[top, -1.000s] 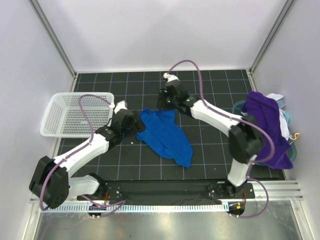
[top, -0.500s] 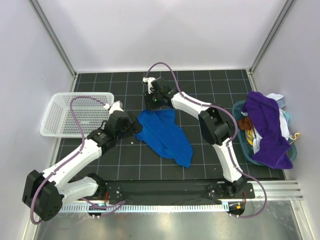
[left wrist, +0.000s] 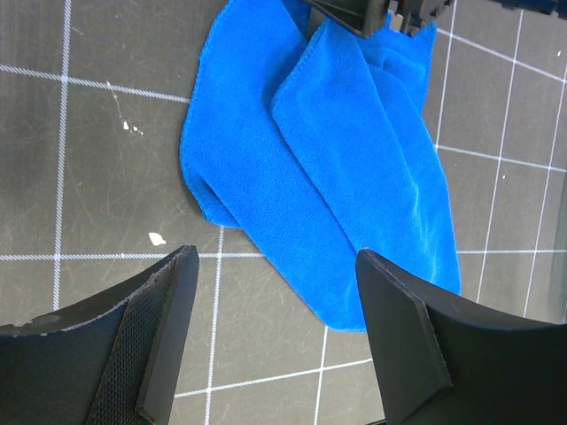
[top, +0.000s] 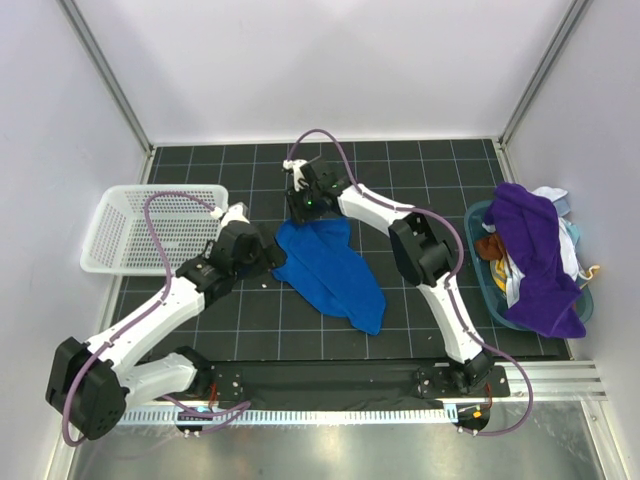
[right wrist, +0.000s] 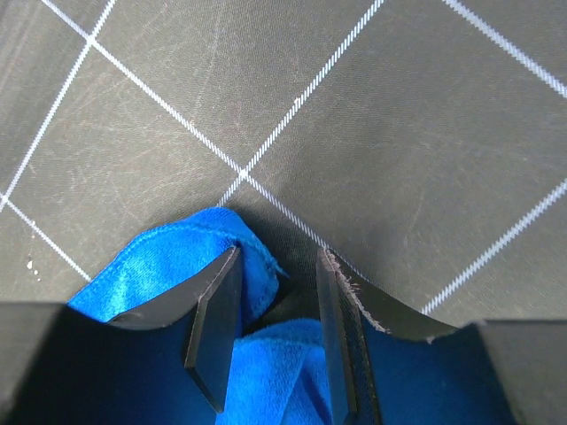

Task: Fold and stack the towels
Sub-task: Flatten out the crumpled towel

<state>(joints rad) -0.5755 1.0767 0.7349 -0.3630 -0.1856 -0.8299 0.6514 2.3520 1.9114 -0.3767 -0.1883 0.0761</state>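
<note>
The royal blue towel (top: 330,265) lies crumpled on the black grid mat, partly folded over itself. It also shows in the left wrist view (left wrist: 328,168). My left gripper (top: 264,252) is open and empty at the towel's left edge, jaws wide apart (left wrist: 275,258). My right gripper (top: 305,208) is low at the towel's far left corner. Its jaws (right wrist: 273,292) are partly open and straddle a fold of the blue towel (right wrist: 168,257), with a gap still showing. The purple towel (top: 535,255) drapes over the right-hand basin. A white towel (top: 573,245) peeks out beneath it.
A white perforated basket (top: 150,230) stands at the left of the mat. A teal basin (top: 478,215) at the right edge holds the purple and white cloths. White walls and metal posts ring the mat.
My right arm swung left from the towel's far right corner to its far left corner and settled low there. My left gripper shifted slightly beside the towel's left edge.
</note>
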